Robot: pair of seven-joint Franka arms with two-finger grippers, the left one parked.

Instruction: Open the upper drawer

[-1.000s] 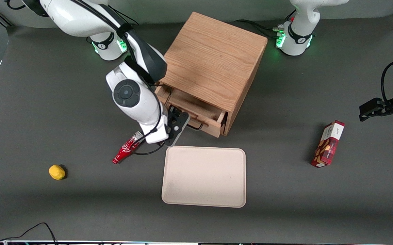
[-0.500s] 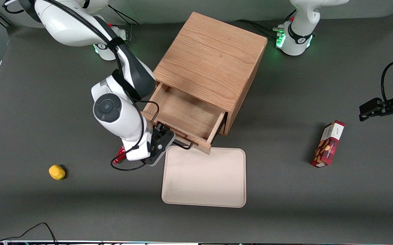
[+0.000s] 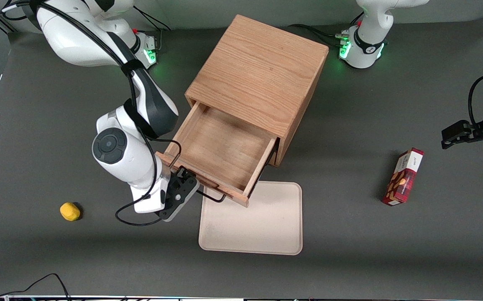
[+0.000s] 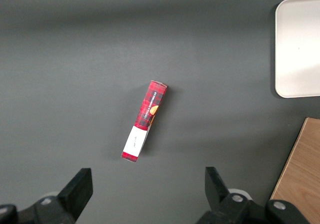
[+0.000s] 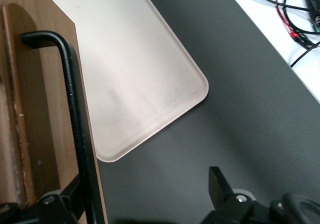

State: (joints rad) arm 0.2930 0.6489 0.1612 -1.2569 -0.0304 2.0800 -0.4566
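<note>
The upper drawer (image 3: 220, 146) of the oak cabinet (image 3: 258, 71) stands pulled far out, and its wooden inside is bare. Its front overhangs the tray's edge. Its thin black wire handle (image 3: 212, 197) points toward the front camera. My right gripper (image 3: 191, 186) is at the working-arm end of that handle. In the right wrist view the gripper (image 5: 142, 194) is open wide, and the handle (image 5: 75, 108) runs between the fingers. The handle lies close against one finger next to the drawer front (image 5: 40, 108), while the other finger (image 5: 218, 184) stands well apart. The lower drawer is hidden.
A beige tray (image 3: 262, 221) lies in front of the cabinet, also seen from the wrist (image 5: 135, 68). A yellow lemon (image 3: 70, 211) lies toward the working arm's end. A red snack box (image 3: 404, 176) lies toward the parked arm's end (image 4: 145, 120).
The drawer has slid from slightly open to far open, drawn toward the front camera with my gripper at its handle. The arm now covers the red cola bottle.
</note>
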